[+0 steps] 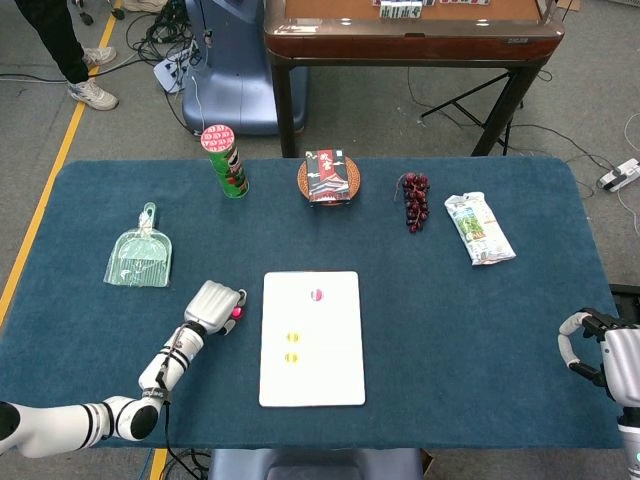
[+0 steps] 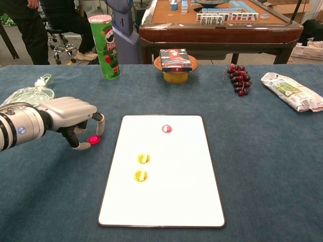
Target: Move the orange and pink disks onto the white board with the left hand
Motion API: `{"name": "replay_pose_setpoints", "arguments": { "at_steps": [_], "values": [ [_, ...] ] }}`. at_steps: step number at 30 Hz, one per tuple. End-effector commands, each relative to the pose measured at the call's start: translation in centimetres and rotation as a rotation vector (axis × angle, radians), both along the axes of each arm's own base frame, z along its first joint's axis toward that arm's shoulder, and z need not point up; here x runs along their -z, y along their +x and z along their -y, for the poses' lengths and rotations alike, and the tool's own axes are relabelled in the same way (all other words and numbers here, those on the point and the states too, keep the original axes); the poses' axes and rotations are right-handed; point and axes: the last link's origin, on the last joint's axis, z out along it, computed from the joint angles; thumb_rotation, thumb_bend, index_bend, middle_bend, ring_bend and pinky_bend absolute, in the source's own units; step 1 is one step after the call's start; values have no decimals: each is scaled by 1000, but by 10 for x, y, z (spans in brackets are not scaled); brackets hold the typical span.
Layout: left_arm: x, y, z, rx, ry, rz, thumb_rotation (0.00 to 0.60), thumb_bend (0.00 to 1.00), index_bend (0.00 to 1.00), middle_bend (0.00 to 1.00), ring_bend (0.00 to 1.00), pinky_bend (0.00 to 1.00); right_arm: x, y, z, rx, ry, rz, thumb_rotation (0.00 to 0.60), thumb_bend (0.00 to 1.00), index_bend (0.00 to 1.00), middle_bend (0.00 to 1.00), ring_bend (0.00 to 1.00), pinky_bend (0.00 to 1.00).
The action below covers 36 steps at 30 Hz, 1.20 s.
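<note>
The left robot hand (image 2: 70,116) was positioned palm-down over the blue tabletop (image 2: 262,151), just left of the board (image 2: 171,196). Its fingers (image 2: 100,119) were curled downward around a bright pink disk (image 2: 94,139) lying on the tabletop beside the board's left edge. Whether the fingers were touching that disk could not be determined from either view. In the head view the same hand (image 1: 217,306) covered only part of the disk (image 1: 237,312).

On the board lay a paler pink disk (image 2: 167,128) near the far end and two orange disks (image 2: 144,158) (image 2: 141,175) close together at mid-length, toward the left edge.

The right robot hand (image 1: 600,355) was at the right edge of the tabletop, well apart from the board, fingers curled with nothing visible in them.

Along the far side stood a chip can (image 2: 104,46), a bowl (image 2: 175,75) topped by a box, grapes (image 2: 238,78) and a snack bag (image 2: 292,92). A green dustpan (image 1: 140,255) lay at the left.
</note>
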Motion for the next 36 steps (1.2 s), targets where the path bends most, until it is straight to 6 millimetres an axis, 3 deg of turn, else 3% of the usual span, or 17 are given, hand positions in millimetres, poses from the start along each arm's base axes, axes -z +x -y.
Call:
{"name": "replay_pose_setpoints", "arguments": {
  "at_steps": [1, 36],
  "values": [
    [1, 0, 0, -1, 0, 0, 600, 340, 494, 1000, 1000, 1000, 0, 0, 0, 0, -1, 0, 600, 395, 573, 485, 537, 563],
    [2, 4, -3, -1, 8, 18, 600, 340, 582, 1000, 1000, 1000, 0, 0, 0, -1, 0, 2, 600, 395, 572, 485, 538, 563]
  ]
}}
